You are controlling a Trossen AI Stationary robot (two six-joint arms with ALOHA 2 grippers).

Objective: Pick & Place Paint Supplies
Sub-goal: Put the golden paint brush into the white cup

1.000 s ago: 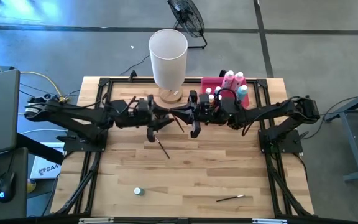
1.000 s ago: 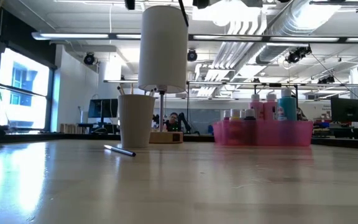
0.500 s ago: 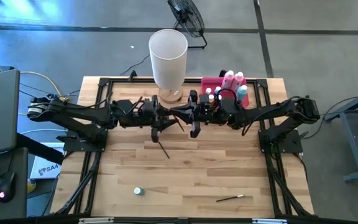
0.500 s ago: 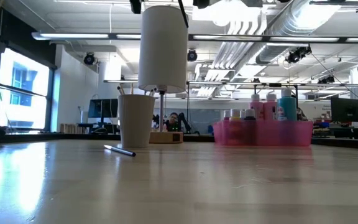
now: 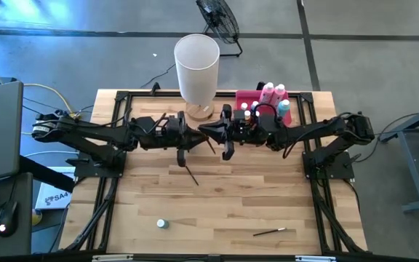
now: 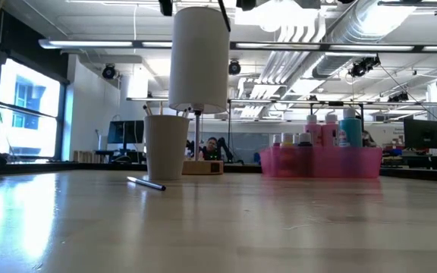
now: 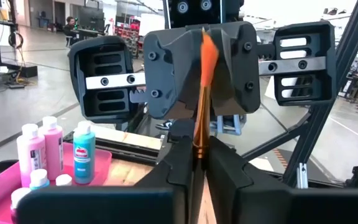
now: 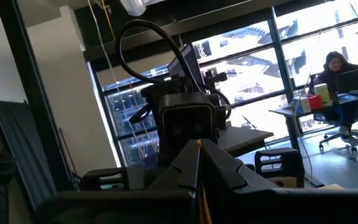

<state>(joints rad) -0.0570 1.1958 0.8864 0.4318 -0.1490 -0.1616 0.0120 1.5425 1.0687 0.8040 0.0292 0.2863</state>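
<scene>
A thin paintbrush [image 7: 201, 106] with an orange bristle tip [image 7: 207, 50] hangs in the air over the table's far middle, between my two grippers. My left gripper [image 7: 199, 163] and my right gripper [image 8: 199, 155] face each other there, both shut on it, and meet in the high view near the brush [image 5: 206, 140]. A second brush [image 5: 190, 172] lies flat on the wood below them. A third brush [image 5: 270, 232] and a tiny bottle [image 5: 162, 223] lie near the front edge. Several paint bottles [image 7: 55, 149] stand in the pink tray [image 5: 247, 97]. My left gripper pinches the brush's handle [image 7: 197, 146] between its two fingers, below the bristles. The fingers come level from the table's left and lie across the brush, which is clear of the table. My right gripper pinches the same brush [image 8: 199, 144] between its shut fingers, coming about level from the table's right. Which part of the handle it has, I cannot tell.
A tall white cylinder [image 5: 196, 62] stands over a wooden base [image 6: 165, 144] at the far middle, just behind the grippers. Black frame rails [image 5: 115, 145] run along the table's sides. Bare wood [image 5: 224, 196] spreads across the middle and front.
My left gripper has edged a little toward the table's right, closer to my right gripper and the brush. The brushes and the bottle on the table have stayed where they were.
</scene>
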